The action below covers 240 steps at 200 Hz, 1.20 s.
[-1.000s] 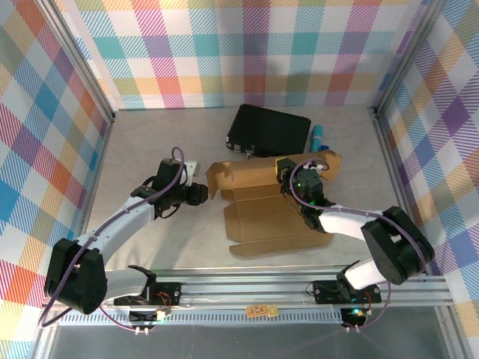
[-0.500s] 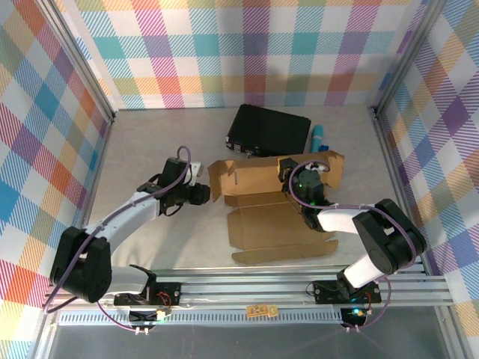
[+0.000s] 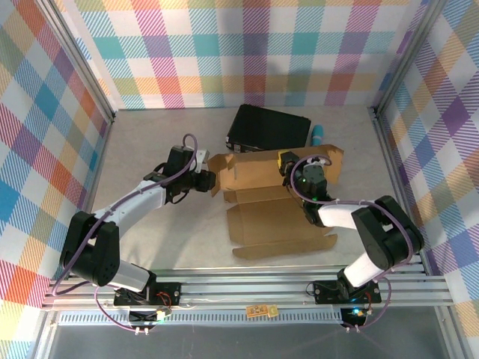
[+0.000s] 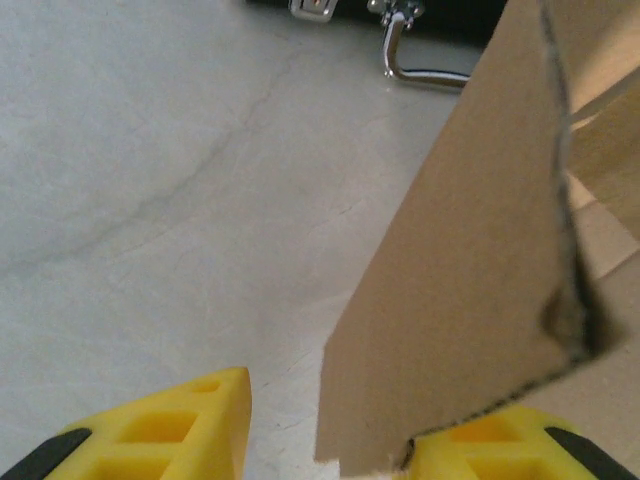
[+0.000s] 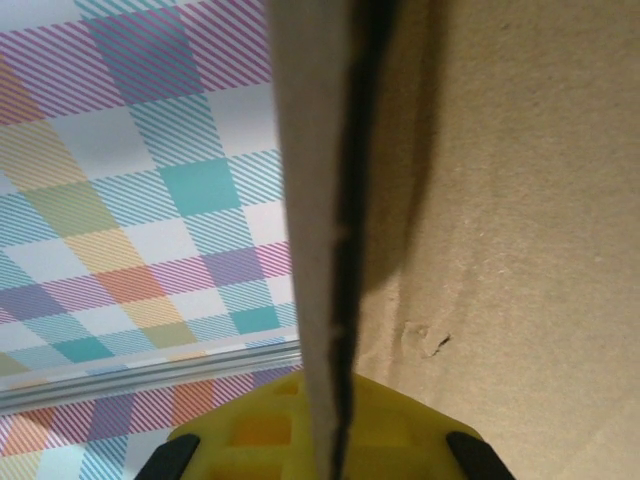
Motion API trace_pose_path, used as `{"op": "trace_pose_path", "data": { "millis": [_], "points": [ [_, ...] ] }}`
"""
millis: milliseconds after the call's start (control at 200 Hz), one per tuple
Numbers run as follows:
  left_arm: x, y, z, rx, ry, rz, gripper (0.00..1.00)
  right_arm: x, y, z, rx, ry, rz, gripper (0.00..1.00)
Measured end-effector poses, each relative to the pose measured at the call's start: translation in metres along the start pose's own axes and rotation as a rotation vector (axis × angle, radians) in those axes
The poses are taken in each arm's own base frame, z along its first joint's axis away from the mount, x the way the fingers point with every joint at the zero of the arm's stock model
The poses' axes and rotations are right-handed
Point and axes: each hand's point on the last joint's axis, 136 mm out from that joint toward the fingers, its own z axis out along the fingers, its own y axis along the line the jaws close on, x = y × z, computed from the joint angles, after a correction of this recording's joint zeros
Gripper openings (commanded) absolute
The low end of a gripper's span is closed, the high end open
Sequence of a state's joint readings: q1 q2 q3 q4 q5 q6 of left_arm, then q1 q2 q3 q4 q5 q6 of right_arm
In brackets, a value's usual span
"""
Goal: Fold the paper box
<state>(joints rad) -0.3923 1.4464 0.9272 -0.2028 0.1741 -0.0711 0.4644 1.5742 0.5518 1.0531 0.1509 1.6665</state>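
Note:
The paper box (image 3: 277, 221) is a brown cardboard sheet lying mid-table, with its rear panel and left flap raised. My left gripper (image 3: 209, 182) is at that left flap. In the left wrist view the flap (image 4: 470, 250) stands between my open fingers (image 4: 190, 430), resting against the right one with a gap to the left one. My right gripper (image 3: 289, 166) is shut on the raised rear panel. In the right wrist view the panel's edge (image 5: 330, 250) runs straight down into the shut yellow fingers (image 5: 240, 430).
A black hard case (image 3: 269, 131) with metal latches (image 4: 400, 30) lies just behind the box. A blue object (image 3: 319, 134) sits at its right end. Plaid walls close in the back and both sides. Bare table lies to the left of the box.
My left gripper has moved right and back until the box's left flap sits between its fingers. The right gripper has kept its hold and shifted slightly back with the rear panel.

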Motion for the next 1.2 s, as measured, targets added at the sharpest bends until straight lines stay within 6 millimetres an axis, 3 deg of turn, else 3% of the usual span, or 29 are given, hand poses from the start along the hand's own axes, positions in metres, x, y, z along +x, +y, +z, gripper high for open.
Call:
{"op": "trace_pose_path", "data": {
  "millis": [495,645,890,1010,1200],
  "points": [
    [0.001,-0.005,0.006,0.037,0.006,0.016,0.39,0.008,-0.020,0.011,-0.021,0.164,-0.030,0.00],
    [-0.006,-0.004,-0.001,0.020,-0.022,0.013,0.39,0.009,-0.013,0.017,-0.057,0.200,-0.042,0.00],
    [-0.034,-0.004,-0.042,-0.029,-0.164,-0.009,0.42,0.012,0.018,0.029,-0.142,0.214,-0.054,0.00],
    [-0.031,0.000,-0.046,-0.038,-0.172,-0.026,0.41,0.014,0.027,0.031,-0.165,0.218,-0.057,0.00],
    [-0.022,0.022,-0.042,-0.049,-0.146,-0.083,0.36,0.015,0.028,0.032,-0.167,0.221,-0.057,0.00]
  ]
}}
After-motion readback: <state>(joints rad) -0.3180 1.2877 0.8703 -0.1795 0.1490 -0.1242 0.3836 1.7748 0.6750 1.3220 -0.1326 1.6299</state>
